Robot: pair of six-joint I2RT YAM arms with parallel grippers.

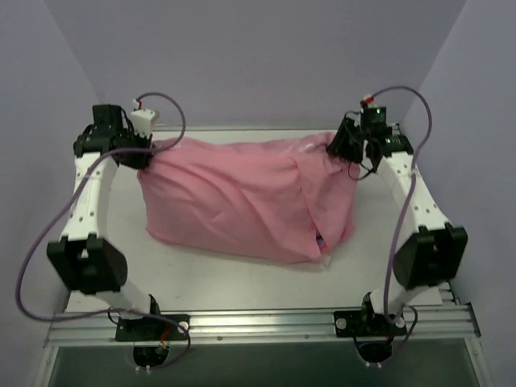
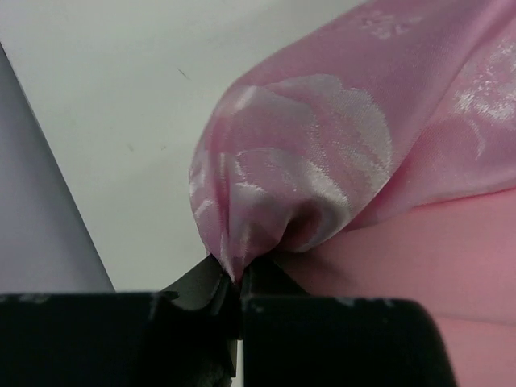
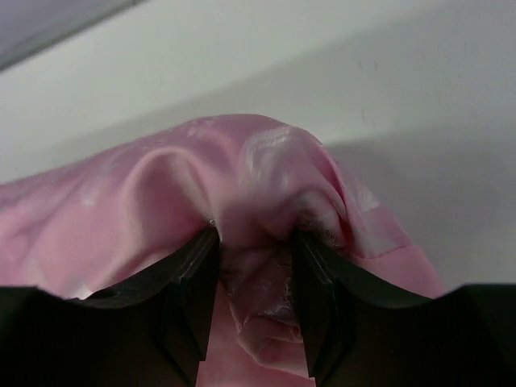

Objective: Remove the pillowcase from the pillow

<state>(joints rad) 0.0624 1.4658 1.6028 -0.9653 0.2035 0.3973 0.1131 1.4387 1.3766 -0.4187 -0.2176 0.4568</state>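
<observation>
Held up mid-table over white tabletop (image 1: 210, 278), ringed by pale lilac walls (image 1: 258, 56): pink pillowcase (image 1: 242, 197), pillow (image 1: 326, 259) stuffed inside, white sliver peeking at near-right opening. Pinched tight at far-left corner by left gripper (image 2: 235, 278); clamped at bunched far-right fabric by right gripper (image 3: 254, 266).

- No lettering, brand, number or sign can be read in any of the three views.
- A small blue tag (image 1: 320, 239) peeks out at the near right corner of the pink pillowcase (image 1: 234, 201) in the top view. It is too small for any print on it to be made out.
</observation>
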